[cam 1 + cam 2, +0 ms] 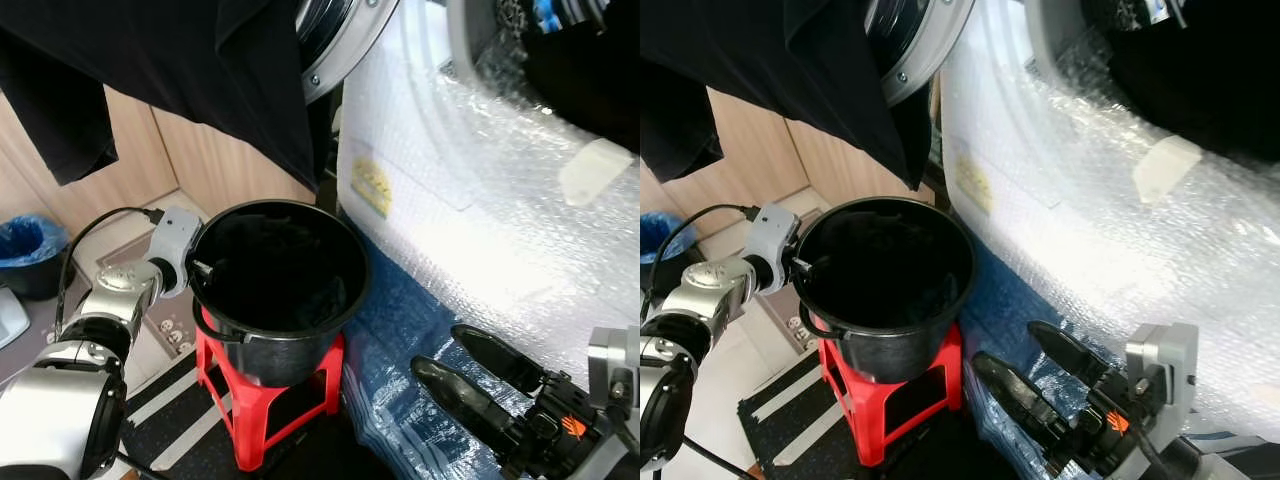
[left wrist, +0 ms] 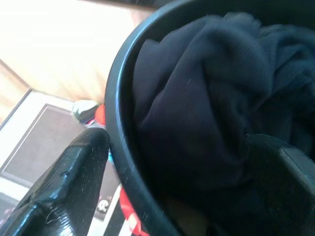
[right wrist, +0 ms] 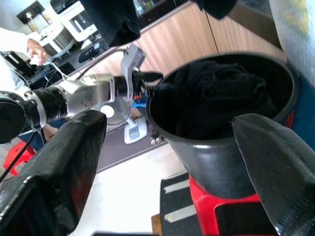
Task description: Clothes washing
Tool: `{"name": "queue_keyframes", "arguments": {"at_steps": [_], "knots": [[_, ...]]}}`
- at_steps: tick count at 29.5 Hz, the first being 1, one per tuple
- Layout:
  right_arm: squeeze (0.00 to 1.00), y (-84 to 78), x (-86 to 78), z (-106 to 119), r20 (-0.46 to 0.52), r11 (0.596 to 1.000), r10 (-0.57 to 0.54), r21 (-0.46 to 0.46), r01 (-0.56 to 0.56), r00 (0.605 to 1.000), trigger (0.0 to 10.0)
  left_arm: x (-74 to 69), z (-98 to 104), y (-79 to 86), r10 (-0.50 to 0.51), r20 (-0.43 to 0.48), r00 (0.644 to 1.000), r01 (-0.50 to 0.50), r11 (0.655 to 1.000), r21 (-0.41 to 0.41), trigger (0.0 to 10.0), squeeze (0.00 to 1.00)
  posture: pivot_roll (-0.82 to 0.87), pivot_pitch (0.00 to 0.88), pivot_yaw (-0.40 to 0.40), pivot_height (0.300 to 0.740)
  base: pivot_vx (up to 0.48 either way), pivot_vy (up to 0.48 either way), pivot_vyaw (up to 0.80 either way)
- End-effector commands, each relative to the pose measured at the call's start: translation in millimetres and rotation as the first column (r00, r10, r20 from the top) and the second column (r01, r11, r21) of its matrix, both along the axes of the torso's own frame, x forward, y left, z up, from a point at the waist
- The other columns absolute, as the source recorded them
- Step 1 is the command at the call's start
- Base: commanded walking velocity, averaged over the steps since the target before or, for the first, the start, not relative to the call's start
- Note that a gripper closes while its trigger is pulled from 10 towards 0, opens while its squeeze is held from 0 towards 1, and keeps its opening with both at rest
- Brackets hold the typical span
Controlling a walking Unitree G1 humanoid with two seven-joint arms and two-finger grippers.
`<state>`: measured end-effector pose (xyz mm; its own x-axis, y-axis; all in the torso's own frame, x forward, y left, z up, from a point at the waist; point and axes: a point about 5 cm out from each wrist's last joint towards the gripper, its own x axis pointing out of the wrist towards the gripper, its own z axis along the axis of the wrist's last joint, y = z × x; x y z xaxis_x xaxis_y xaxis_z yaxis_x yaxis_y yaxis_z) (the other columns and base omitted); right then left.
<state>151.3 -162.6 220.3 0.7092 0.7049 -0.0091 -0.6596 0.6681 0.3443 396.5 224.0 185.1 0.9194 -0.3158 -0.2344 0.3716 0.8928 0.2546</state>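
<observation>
- Nearest the camera, the right gripper (image 1: 478,368) hovers low beside the blue tarp (image 1: 400,330), its two black fingers spread apart and empty, pointing toward the bucket (image 1: 278,345).
- The left gripper (image 3: 147,81) sits at the bucket's left rim; its fingers straddle the wall, one outside and one inside over the dark clothes (image 2: 206,108), apart and not yet pinching anything.
- The clothes lie heaped inside the bucket, directly in front of the left gripper, so the left arm is judged much the nearer.
- Count: one bucket, one red stool (image 1: 262,400) beneath it, one heap of clothes, one black garment (image 1: 190,60) hanging above, one bubble-wrapped washing machine (image 1: 480,190).
</observation>
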Motion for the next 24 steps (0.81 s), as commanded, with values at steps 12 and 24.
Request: {"name": "queue_keyframes", "arguments": {"at_steps": [12, 24], "knots": [[0.0, 6.2, -4.9, 8, 0.005, 1.0, 0.012, 0.009, -0.012, 1.0, 10.0, -2.6, 2, -23.0, -0.239, -0.017, 0.971, 0.239, 0.971, -0.025, 10.0, 0.0, -0.24, 0.331, -0.041, 0.74, 0.0, 0.0, 0.0], [0.0, -0.1, -9.1, 13, -0.013, 1.0, -0.001, -0.011, 0.001, 1.0, 10.0, -8.2, -5, -16.4, -0.259, -0.034, 0.965, 0.259, 0.966, -0.01, 10.0, 0.0, -0.26, 0.374, -0.065, 0.74, 0.0, 0.0, 0.0]]}}
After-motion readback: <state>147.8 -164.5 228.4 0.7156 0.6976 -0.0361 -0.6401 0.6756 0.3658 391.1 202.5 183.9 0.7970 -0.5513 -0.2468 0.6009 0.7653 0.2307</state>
